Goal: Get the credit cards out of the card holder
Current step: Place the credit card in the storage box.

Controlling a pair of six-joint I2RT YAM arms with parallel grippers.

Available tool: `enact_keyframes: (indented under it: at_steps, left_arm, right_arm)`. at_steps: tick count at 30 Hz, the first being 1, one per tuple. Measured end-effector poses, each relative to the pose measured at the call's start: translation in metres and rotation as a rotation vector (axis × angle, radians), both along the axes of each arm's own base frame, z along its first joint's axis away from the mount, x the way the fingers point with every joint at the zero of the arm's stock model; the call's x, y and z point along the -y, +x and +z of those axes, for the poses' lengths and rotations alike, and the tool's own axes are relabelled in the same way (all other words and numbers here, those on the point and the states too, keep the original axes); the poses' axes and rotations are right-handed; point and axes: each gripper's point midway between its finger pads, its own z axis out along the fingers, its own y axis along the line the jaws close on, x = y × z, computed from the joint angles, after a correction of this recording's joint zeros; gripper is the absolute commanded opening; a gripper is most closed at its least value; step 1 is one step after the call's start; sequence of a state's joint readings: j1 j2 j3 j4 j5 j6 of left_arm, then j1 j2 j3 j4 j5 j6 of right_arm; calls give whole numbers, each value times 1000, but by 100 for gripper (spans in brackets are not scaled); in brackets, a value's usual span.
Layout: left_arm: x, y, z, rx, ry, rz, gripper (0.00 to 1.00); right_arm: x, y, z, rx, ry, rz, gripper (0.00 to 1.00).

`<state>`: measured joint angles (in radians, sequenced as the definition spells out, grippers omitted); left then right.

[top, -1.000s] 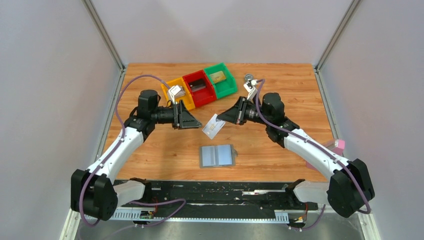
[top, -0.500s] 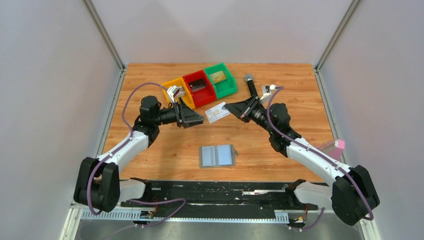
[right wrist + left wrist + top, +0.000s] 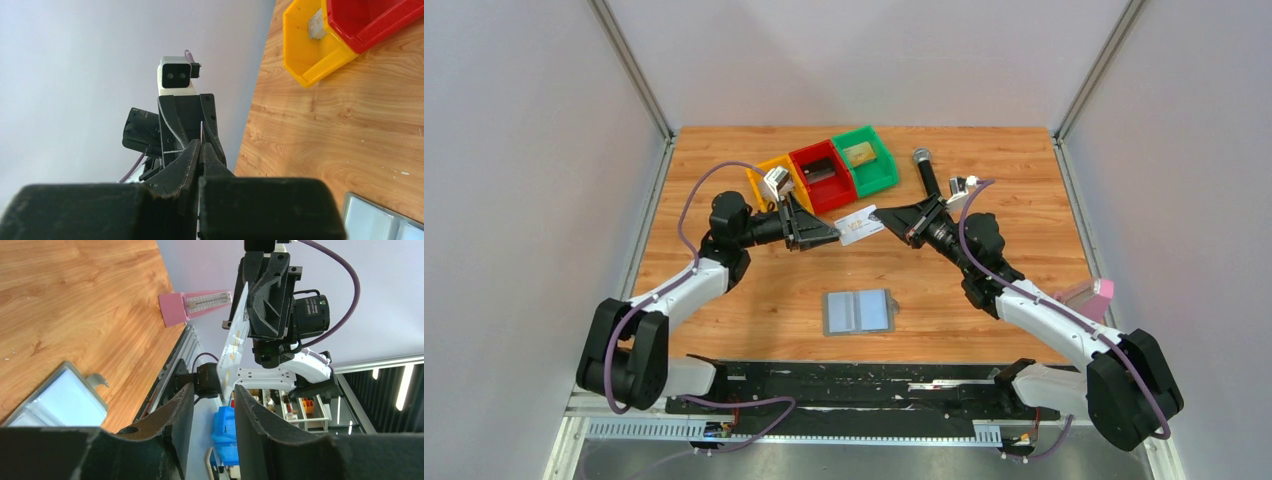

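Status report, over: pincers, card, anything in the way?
Right pincer shut on credit card, mid-air. Left pincer open at its other end. Card holder lies open on table. Nothing in the way.

The wooden table (image 3: 754, 300) is carrying six loose things. Three bins are sitting side by side in a slanted row toward its far edge: a yellow bin (image 3: 757, 180) on the left, a red bin (image 3: 832, 197) in the middle and a green bin (image 3: 876, 177) at the right end. The card holder (image 3: 859, 311) is lying open and flat near the front, midway across. A black microphone with a silver head is lying right of the bins. A pink object (image 3: 1101, 292) is resting at the right edge.
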<state>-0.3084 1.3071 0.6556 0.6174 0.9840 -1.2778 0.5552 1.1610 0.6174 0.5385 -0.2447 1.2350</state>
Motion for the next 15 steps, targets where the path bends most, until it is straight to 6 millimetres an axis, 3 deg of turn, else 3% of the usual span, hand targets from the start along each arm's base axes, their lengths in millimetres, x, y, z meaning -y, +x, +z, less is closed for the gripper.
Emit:
enact_keyframes:
  at_steps: [9,12,15]
  left_arm:
    - [6,4,2,-7,-18,-8,13]
    - [6,6,7,2,-27,-5,0]
    - [6,7,10,10,-34,-6,0]
  right_arm:
    - [0,0,1,-2,13,1,0]
    - [1,-1,-1,-4,12,0,1]
    - [1,0,-2,-5,11,-3,5]
